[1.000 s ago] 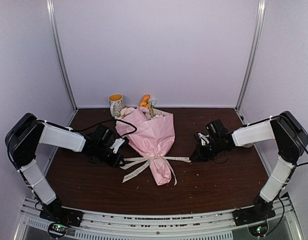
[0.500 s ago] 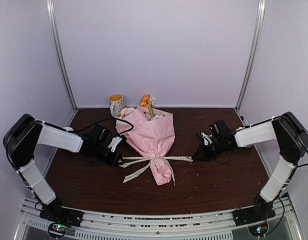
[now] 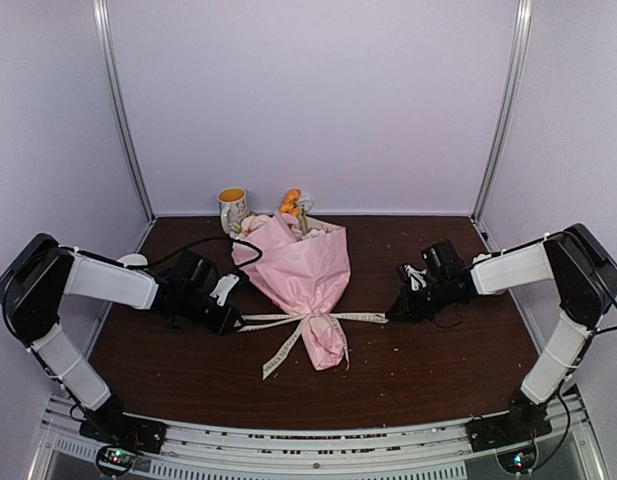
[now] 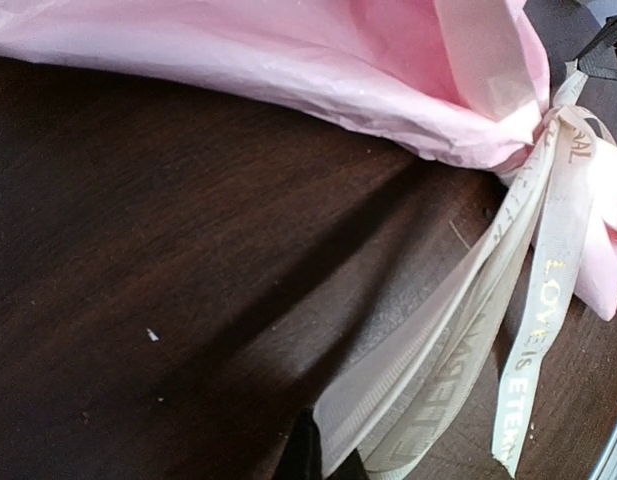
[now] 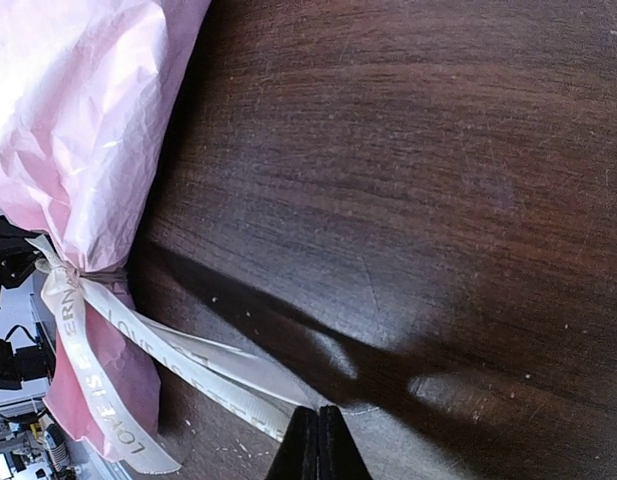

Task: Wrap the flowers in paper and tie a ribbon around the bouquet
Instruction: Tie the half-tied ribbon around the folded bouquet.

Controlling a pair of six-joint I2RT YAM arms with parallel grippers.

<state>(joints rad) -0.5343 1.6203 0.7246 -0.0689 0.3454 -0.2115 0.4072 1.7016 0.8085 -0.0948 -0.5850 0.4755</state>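
Pincers first: the left pincer (image 3: 232, 322) and the right pincer (image 3: 394, 314) are each pinched fully closed on one loop of the ribbon's bow, which stretches across between them.

On the dark tabletop (image 3: 438, 372), midway between the two arms, lies the bouquet (image 3: 303, 275). Its long axis runs near to far. The wide mouth points at the back wall, slightly left, and the narrow tail points toward the arm bases. The paper (image 3: 313, 262) is already wrapped into a cone, and the ribbon cinches its neck in a bow. I judge the wrapping done. What remains is snugging the tie, then letting go. Orange flowers (image 3: 290, 202) poke from the mouth, near a mug (image 3: 231, 208).
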